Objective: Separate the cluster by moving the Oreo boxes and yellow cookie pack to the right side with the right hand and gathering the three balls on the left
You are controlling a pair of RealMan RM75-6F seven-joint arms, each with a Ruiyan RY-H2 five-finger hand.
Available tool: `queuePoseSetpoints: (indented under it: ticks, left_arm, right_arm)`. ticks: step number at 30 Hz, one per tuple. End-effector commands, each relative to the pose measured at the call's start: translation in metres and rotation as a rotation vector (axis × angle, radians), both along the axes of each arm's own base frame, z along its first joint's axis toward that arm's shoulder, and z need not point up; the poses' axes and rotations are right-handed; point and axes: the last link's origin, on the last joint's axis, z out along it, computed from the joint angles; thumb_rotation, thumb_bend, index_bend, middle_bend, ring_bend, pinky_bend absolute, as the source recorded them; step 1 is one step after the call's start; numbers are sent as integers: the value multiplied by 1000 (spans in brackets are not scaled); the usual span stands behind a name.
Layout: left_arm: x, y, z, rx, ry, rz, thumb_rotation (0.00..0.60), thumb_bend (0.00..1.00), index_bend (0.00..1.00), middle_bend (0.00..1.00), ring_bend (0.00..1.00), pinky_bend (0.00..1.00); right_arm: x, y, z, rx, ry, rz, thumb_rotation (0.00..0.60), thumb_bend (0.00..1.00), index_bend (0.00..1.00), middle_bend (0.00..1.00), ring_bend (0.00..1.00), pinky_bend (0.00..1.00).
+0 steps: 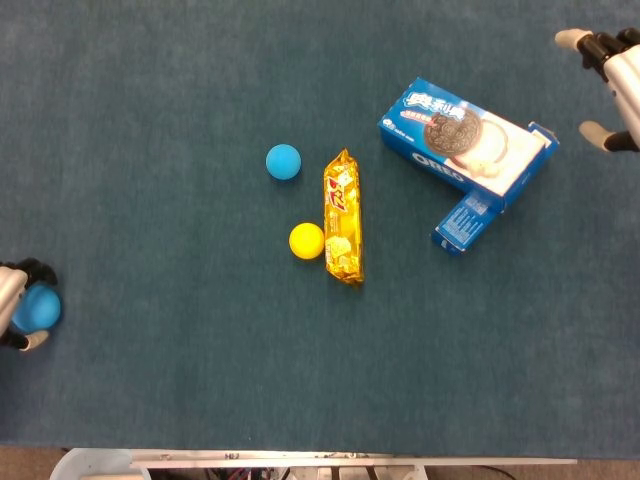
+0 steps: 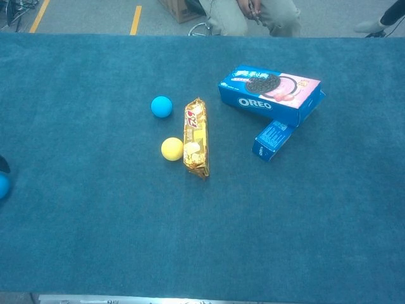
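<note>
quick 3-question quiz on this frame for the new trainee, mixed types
1. True or false: the yellow ball touches the cookie pack.
2. Which hand holds a blue ball? A) left hand B) right hand C) neither
3. Fill in: the small Oreo box lies partly under the ____ Oreo box.

Key: 1 true; 2 A; 3 large.

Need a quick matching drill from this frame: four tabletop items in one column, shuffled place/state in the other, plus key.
Items:
1. yellow ball
2. large Oreo box
3. small Oreo box
4. blue ball at the far left

Places:
A. in the left hand
B. touching the yellow cookie pack
C. lying flat with its printed face up
D. partly under the large box

Pairs: 1-B, 2-C, 3-D, 4-A
</note>
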Motion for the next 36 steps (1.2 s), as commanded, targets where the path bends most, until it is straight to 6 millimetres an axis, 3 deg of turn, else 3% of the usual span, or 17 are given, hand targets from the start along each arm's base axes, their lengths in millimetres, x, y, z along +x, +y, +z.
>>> queuePoseSetpoints:
  ticks: [1,8,12,25,36]
  left_arm:
    - [3,3,-1,15,-16,-20,600,173,379,379,493,363]
    - [5,6,0,3,-19,-26,600,173,421,420,550,409]
    - [18,15,1,6,-37,-63,600,173,422,427,551,410]
    - [87,82,-8,-13,-120,-192,600,174,415,421,528,410]
    - [108,120,-37,-46,-126,-182,600,173,403,418,515,407]
  right_arm:
    - [-1,0,1,-1,-2,-2,600,138,239,448,420,476]
    - [-3,0,2,-7,-16,-8,600,139,239,448,420,476]
    - [-3,-1,4,-9,-19,-9,600,138,239,449,420,476]
    - [-10,16,13,-8,-26,5,600,138,239,449,420,476]
    - [-24,36,26,-17,-32,11,600,139,239,449,420,476]
